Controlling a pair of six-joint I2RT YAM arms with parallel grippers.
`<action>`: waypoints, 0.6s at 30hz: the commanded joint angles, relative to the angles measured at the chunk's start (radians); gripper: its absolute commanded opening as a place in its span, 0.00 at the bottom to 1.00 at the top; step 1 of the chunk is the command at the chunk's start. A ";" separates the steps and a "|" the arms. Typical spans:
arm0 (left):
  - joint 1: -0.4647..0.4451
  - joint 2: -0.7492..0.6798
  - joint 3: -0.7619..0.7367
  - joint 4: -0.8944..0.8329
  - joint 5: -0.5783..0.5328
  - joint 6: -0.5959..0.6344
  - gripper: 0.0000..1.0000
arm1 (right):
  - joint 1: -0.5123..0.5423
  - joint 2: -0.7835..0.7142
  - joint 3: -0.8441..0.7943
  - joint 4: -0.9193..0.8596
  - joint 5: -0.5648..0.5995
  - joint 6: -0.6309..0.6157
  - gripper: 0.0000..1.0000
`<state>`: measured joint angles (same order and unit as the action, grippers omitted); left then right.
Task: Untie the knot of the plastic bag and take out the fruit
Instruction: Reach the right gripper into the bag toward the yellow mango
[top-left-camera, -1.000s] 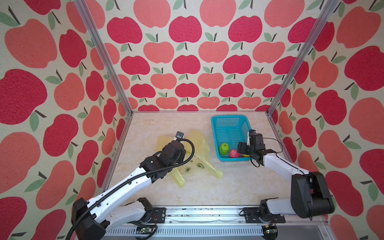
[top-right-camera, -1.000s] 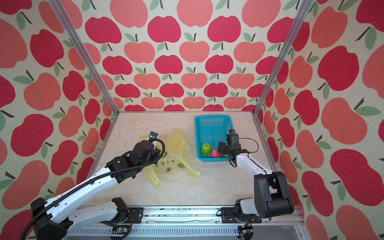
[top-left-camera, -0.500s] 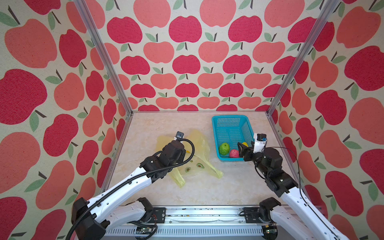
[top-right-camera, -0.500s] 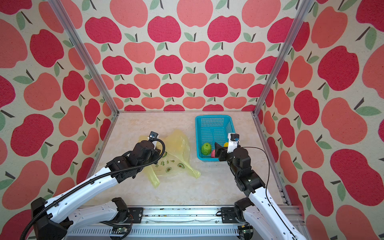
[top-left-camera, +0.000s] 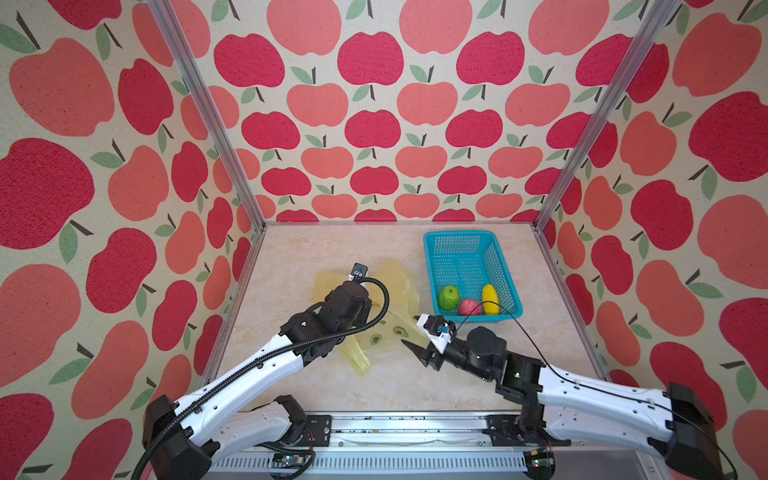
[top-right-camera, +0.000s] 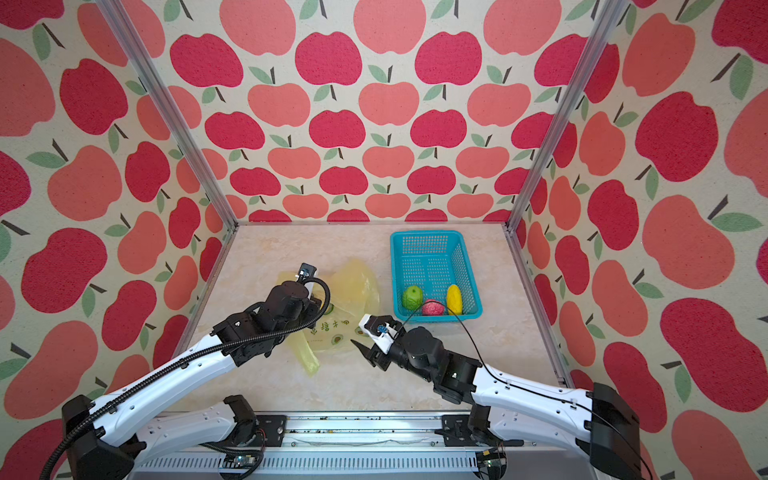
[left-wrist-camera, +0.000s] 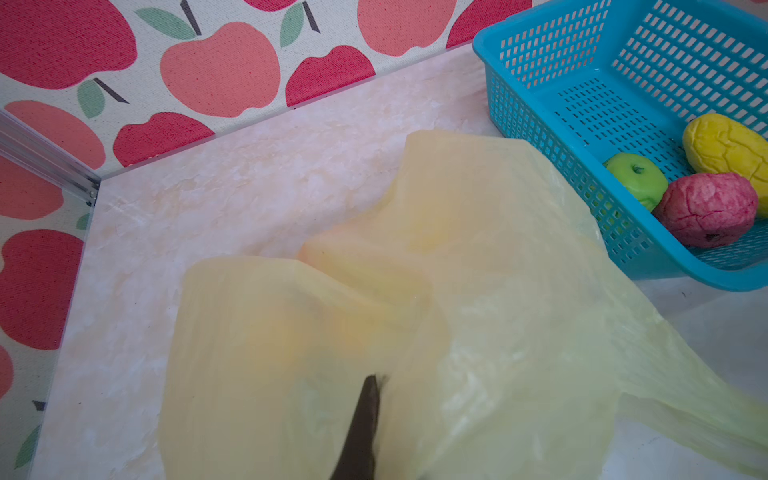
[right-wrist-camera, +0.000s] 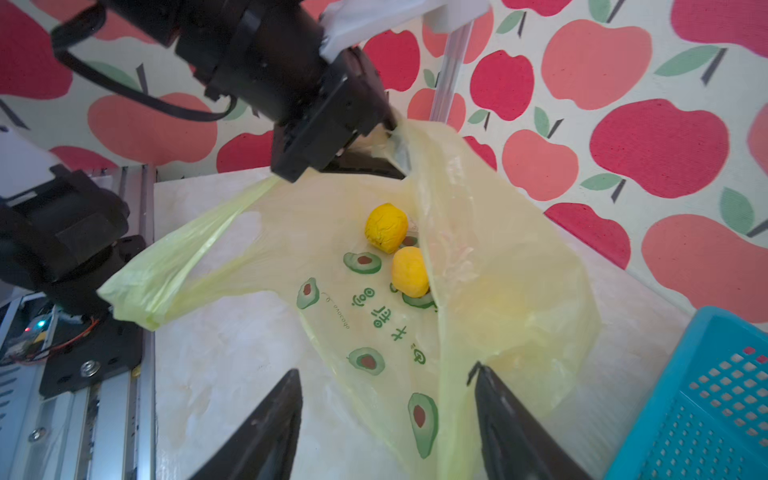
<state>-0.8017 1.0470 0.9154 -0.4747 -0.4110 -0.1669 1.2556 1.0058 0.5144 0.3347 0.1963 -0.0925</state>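
Left arm (top-left-camera: 257, 365): reaches from the near left rail forward and inward over the surface (top-left-camera: 316, 253); elbow low, wrist bent down above the plastic bag (top-left-camera: 398, 282).
Left gripper (right-wrist-camera: 392, 145): jaws pinched together on the bag's upper rim; that edge is held clear of the surface, so the mouth gapes toward the right arm.
Plastic bag: pale yellow, avocado print, left of centre; lower layer flat on the surface; one loose handle (right-wrist-camera: 166, 266) trails toward the near rail.
Fruit in the bag: a yellow piece (right-wrist-camera: 386, 227) just beside an orange-yellow piece (right-wrist-camera: 410, 271); both lie on the lower layer inside the mouth.
Right arm (top-left-camera: 582, 390): stretched low from the near right rail toward centre; forearm nearly level, wrist aimed at the bag's mouth.
Right gripper (right-wrist-camera: 385, 370): jaws wide apart, holding nothing; one finger over the bag's film, the other over bare surface.
Teal basket (top-left-camera: 459, 235): far right of the surface, just beside the bag; a green fruit (top-left-camera: 449, 297), a bumpy pink fruit (top-left-camera: 469, 307) and a yellow fruit (top-left-camera: 490, 299) cluster at its near end.
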 joint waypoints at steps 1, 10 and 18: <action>0.002 -0.007 -0.004 -0.009 -0.002 -0.008 0.00 | 0.036 0.118 0.050 0.144 0.027 -0.063 0.67; 0.001 -0.015 -0.009 -0.006 0.000 -0.006 0.00 | 0.038 0.574 0.212 0.270 0.105 0.031 0.62; 0.001 -0.019 -0.011 -0.002 0.015 -0.006 0.00 | 0.020 0.850 0.345 0.408 0.275 0.129 0.68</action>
<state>-0.7990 1.0439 0.9150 -0.4740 -0.4099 -0.1665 1.2877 1.8000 0.8162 0.6353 0.3908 -0.0307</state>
